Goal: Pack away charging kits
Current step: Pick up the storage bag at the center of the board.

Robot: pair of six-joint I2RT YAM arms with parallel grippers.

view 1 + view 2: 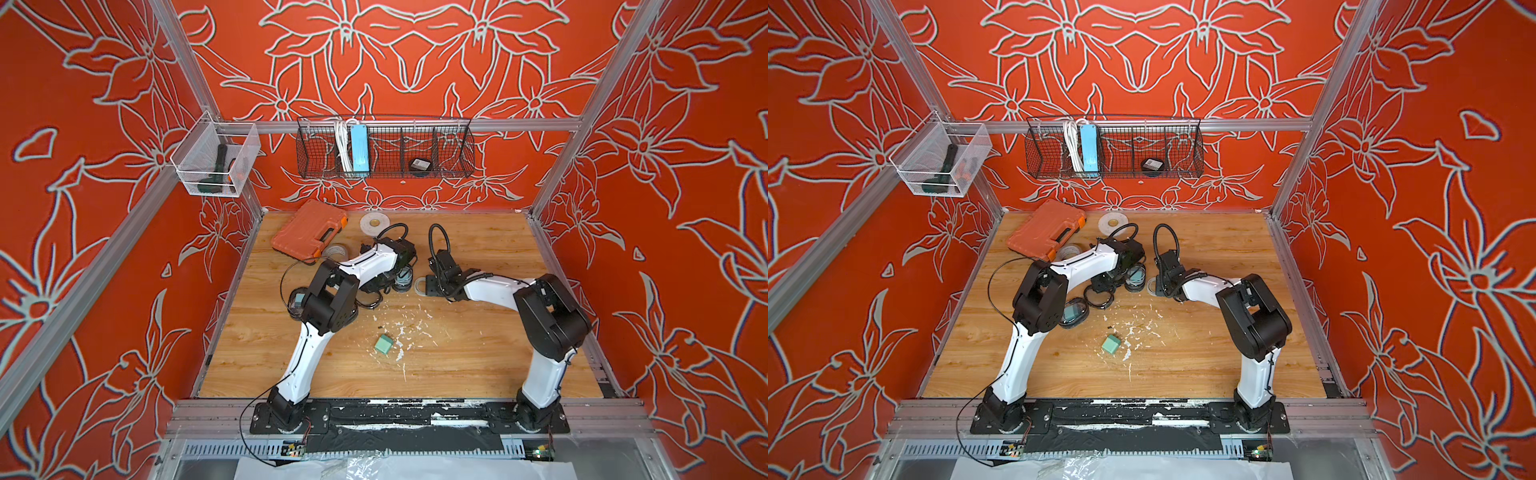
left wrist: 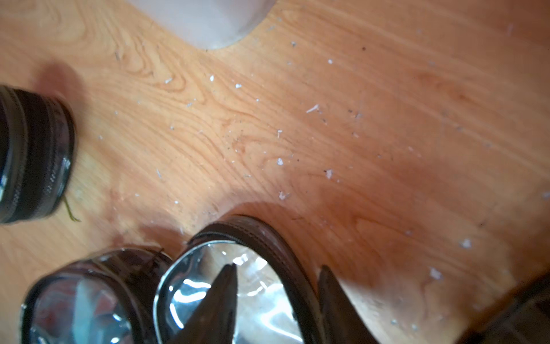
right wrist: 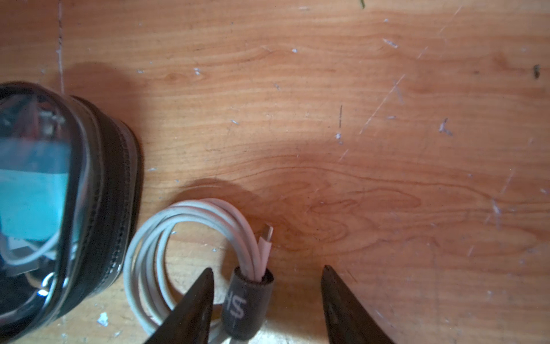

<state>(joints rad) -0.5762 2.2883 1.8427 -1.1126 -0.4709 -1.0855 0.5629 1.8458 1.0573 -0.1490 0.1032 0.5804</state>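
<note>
In both top views a loose teal adapter [image 1: 384, 345] lay on the tabletop [image 1: 478, 365], well apart from the filled pouch [image 1: 403, 283] and nearer the arm bases. The left arm [image 1: 370, 262] covered most of the pouches around the filled one. The coiled cable [image 1: 1152, 286] showed only as a pale ring just beside the filled pouch, half under the right arm [image 1: 1200, 286].

In the left wrist view the left gripper [image 2: 278, 268] had its fingers [image 2: 220, 303] apart, one over the film top of a clear-topped pouch [image 2: 193, 268] and one outside its black rim. Contact was unclear through the blur, and so was whether this was the filled pouch. The pouch looked light, with a slick, dentable top, so the stitched rim seemed the firmer hold.

In the right wrist view the right gripper [image 3: 267, 268] stood with fingers apart on either side of the dark strap [image 3: 247, 300] binding the coiled cable, just beside the filled pouch. The cable looked light and springy. The strap seemed the best hold, since it kept the loops together.
</note>
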